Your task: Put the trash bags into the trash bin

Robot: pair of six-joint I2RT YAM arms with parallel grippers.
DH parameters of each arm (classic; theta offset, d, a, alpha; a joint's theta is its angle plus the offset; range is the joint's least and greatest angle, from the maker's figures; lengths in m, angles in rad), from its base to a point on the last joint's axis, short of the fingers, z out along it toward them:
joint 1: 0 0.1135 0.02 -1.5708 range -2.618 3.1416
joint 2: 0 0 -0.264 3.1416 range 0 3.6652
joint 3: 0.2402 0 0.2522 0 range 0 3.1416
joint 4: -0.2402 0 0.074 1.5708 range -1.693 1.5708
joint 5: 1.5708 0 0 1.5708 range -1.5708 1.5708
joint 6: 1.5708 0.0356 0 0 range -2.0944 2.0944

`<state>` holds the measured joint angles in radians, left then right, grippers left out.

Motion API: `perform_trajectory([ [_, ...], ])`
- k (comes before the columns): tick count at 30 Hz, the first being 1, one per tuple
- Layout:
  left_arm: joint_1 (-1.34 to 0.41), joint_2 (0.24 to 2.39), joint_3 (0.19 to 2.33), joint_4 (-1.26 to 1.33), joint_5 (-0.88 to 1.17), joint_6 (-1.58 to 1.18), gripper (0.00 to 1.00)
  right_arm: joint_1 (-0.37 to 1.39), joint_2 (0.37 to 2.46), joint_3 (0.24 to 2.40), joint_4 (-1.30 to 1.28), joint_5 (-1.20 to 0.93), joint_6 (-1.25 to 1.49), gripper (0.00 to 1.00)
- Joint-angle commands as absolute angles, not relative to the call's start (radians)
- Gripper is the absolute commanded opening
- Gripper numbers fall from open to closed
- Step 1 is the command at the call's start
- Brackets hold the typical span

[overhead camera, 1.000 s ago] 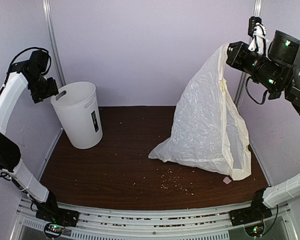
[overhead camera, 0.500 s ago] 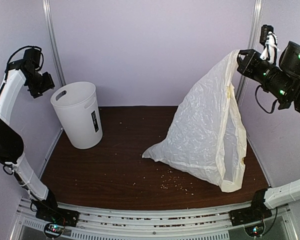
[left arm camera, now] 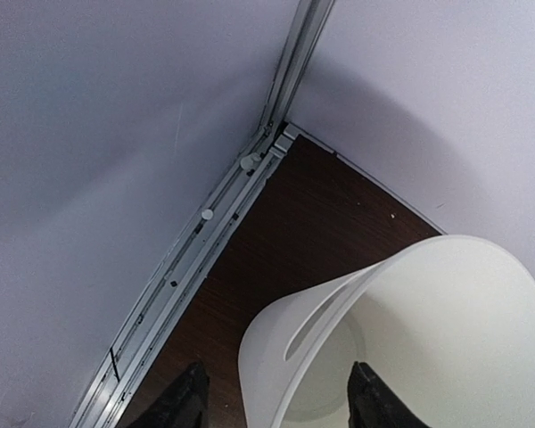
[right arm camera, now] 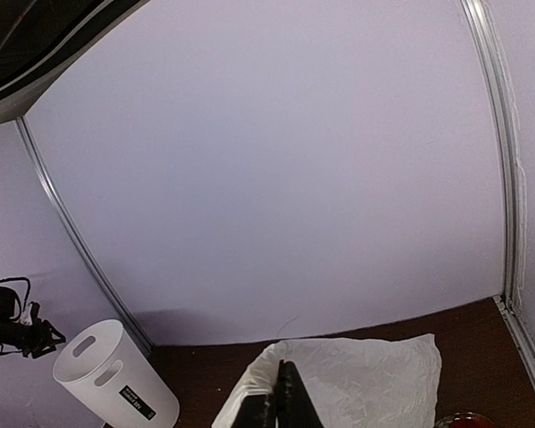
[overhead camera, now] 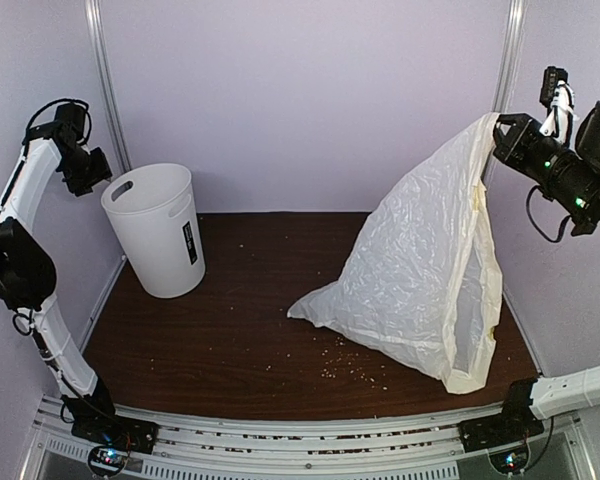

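The trash bag [overhead camera: 420,270] is a big crinkly translucent white sheet. It hangs from its top corner, and its lower part rests on the brown table [overhead camera: 250,310] at the right. My right gripper [overhead camera: 496,135] is shut on that top corner, high by the right wall. In the right wrist view the shut fingers [right arm camera: 281,397] pinch the bag [right arm camera: 366,374]. The trash bin [overhead camera: 160,230], white with a black label, stands upright at the back left. My left gripper [overhead camera: 86,168] hovers above and left of the bin, open. In its wrist view the left gripper [left arm camera: 279,401] straddles the bin's rim [left arm camera: 339,290] from above.
Crumbs [overhead camera: 350,365] lie scattered on the table in front of the bag. A metal post [overhead camera: 105,90] runs up the wall just behind the bin, and another post [overhead camera: 510,50] stands behind the right gripper. A dark red bowl edge [right arm camera: 464,421] shows by the bag.
My right gripper has carried the bag's top corner to the right, and the bag's lower edge has slid toward the front of the table, covering a small scrap. The left gripper has narrowed its opening slightly over the bin's rim.
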<state>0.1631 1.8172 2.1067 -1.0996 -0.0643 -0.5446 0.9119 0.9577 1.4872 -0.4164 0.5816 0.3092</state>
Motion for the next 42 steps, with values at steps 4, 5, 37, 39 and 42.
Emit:
perform_trajectory([
  [4,0.169,1.849,2.125,-1.056,-0.005,-0.539,0.48,0.909,0.953,1.470,-0.431,0.612,0.325,0.00],
  [5,0.169,1.852,2.123,-1.054,0.002,-0.540,0.47,0.908,0.954,1.468,-0.429,0.611,0.324,0.00],
  [37,0.145,1.866,2.075,-1.039,0.057,-0.522,0.07,0.908,0.977,1.445,-0.394,0.618,0.297,0.00],
  [39,0.130,1.863,2.078,-1.039,0.055,-0.517,0.05,0.909,0.977,1.445,-0.393,0.619,0.292,0.00],
  [42,0.103,1.843,2.081,-1.039,0.055,-0.505,0.03,0.908,0.985,1.453,-0.393,0.623,0.280,0.00],
])
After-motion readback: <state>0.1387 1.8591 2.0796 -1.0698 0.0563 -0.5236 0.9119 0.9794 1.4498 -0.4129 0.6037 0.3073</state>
